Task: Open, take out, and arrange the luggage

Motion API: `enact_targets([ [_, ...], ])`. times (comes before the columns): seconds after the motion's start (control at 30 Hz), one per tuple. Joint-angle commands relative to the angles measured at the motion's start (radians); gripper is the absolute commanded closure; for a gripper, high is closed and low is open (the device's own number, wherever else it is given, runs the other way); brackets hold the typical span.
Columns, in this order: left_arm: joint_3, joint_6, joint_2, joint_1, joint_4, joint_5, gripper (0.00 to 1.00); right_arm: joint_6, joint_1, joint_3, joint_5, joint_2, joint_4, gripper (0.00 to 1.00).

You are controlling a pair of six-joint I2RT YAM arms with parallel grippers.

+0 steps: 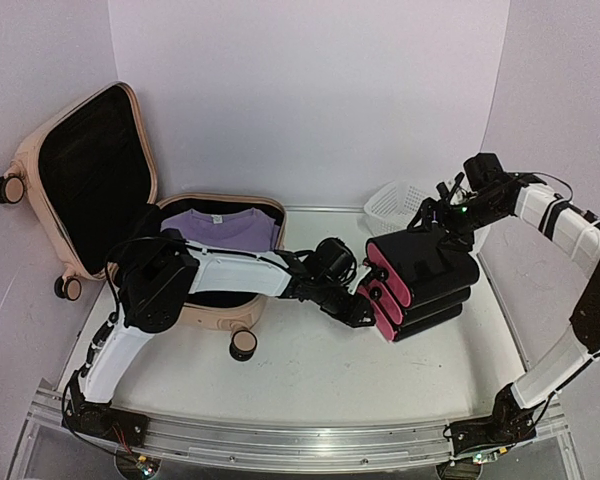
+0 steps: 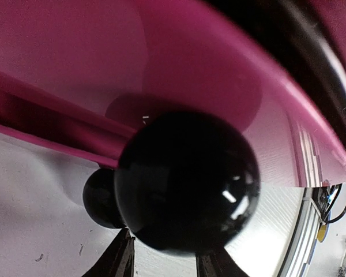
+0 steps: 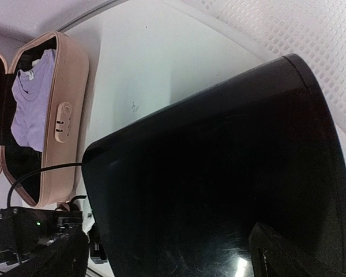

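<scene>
1. Cannot tell how the left gripper point(image 1: 360, 308) jaws stand: wrist view blocked by a glossy black ball point(image 2: 187, 182), with only the finger bases showing.
2. Shows the right gripper point(image 1: 443, 215) jaws spread wide, straddling the black-and-magenta case stack point(image 1: 425, 280); contact unclear.
3. Places the luggage point(image 1: 95, 180) left rear, open, with the lid upright. Long axis runs near to far, wheel end toward the arms, base partly hidden by the left arm.

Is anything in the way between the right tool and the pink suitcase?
Yes. The stack of black-and-pink pouches sits between the right tool and the suitcase, and the left arm stretches across that gap too.
</scene>
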Motion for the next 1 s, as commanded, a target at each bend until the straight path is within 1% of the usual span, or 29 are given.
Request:
enact_targets([
  [0.0,0.062,0.063,0.014,-0.005,0.031,0.059,0.61,0.075,0.006,-0.059,-0.029,-0.004,-0.084,0.02],
  [0.07,0.031,0.088,-0.018,-0.005,0.031,0.042,0.58,0.077,0.007,-0.062,-0.031,-0.015,-0.084,0.02],
  [0.17,-0.073,0.124,-0.108,-0.005,0.038,-0.007,0.53,0.065,0.012,-0.053,0.000,-0.031,-0.098,0.02],
  [0.2,-0.118,0.134,-0.148,-0.005,0.043,-0.026,0.50,0.045,0.015,-0.047,0.011,-0.035,-0.108,0.02],
  [0.3,-0.269,0.149,-0.274,-0.005,0.079,-0.072,0.35,0.009,0.020,-0.016,0.039,-0.039,-0.144,0.02],
  [0.37,-0.356,0.147,-0.338,-0.005,0.112,-0.096,0.31,-0.003,0.020,0.003,0.046,-0.037,-0.159,0.02],
  [0.4,-0.389,0.151,-0.356,-0.005,0.130,-0.102,0.34,-0.007,0.022,0.009,0.049,-0.037,-0.164,0.02],
  [0.47,-0.422,0.164,-0.359,-0.005,0.151,-0.125,0.51,-0.008,0.022,0.018,0.051,-0.036,-0.167,0.02],
  [0.57,-0.397,0.199,-0.297,-0.005,0.164,-0.165,0.69,-0.007,0.023,0.025,0.046,-0.038,-0.169,0.02],
  [0.67,-0.331,0.217,-0.223,-0.005,0.187,-0.210,0.82,0.000,0.023,0.023,0.050,-0.048,-0.171,0.02],
  [0.73,-0.301,0.224,-0.178,-0.005,0.234,-0.227,0.88,0.002,0.023,0.019,0.053,-0.052,-0.171,0.02],
  [0.8,-0.257,0.218,-0.132,-0.005,0.248,-0.238,0.95,0.008,0.023,0.015,0.054,-0.053,-0.171,0.02],
  [0.83,-0.230,0.214,-0.111,-0.005,0.269,-0.234,0.97,0.012,0.022,0.010,0.052,-0.053,-0.171,0.02],
  [0.97,-0.138,0.162,-0.032,-0.007,0.323,-0.182,0.97,0.032,0.036,-0.018,0.045,-0.059,-0.159,0.02],
])
